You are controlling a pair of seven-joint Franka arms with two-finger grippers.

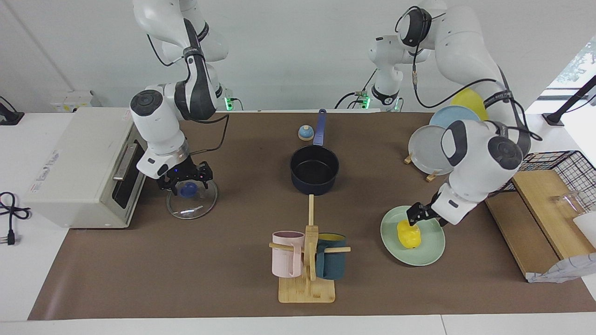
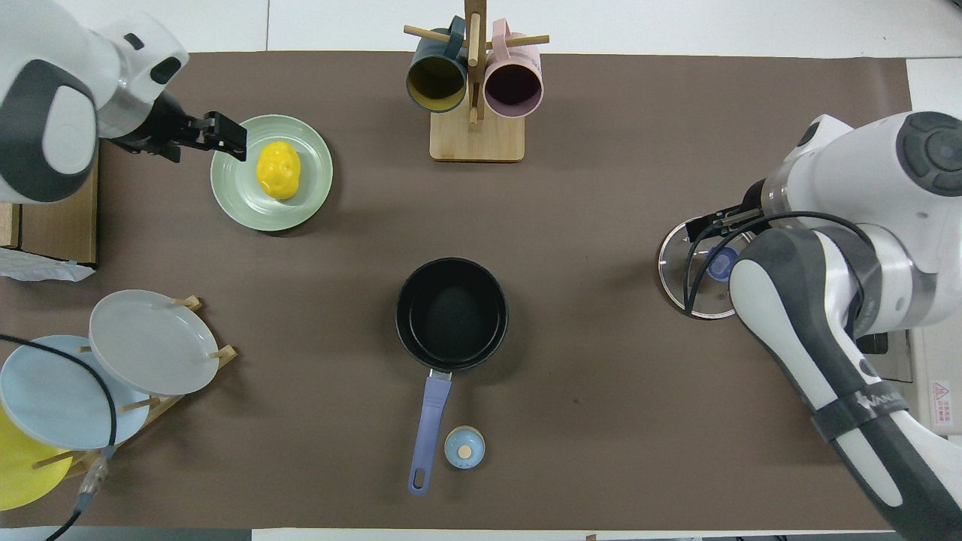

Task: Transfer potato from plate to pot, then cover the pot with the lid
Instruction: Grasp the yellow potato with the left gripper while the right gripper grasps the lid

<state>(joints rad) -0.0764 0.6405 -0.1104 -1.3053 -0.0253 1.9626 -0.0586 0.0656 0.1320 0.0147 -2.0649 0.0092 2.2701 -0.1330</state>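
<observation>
Facing view: potato (image 1: 409, 236) just beside left gripper's (image 1: 414, 217) fingers, on plate (image 1: 430, 253).

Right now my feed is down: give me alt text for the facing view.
The left gripper is above and beside the yellow potato on the green plate, while the right gripper is at the blue knob of the glass lid in front of the toaster oven. The empty pot sits mid-table between them, uncovered.

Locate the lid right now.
The lid lies flat on the table at the right arm's end, in front of the toaster oven, with the right tool over its knob.
</observation>
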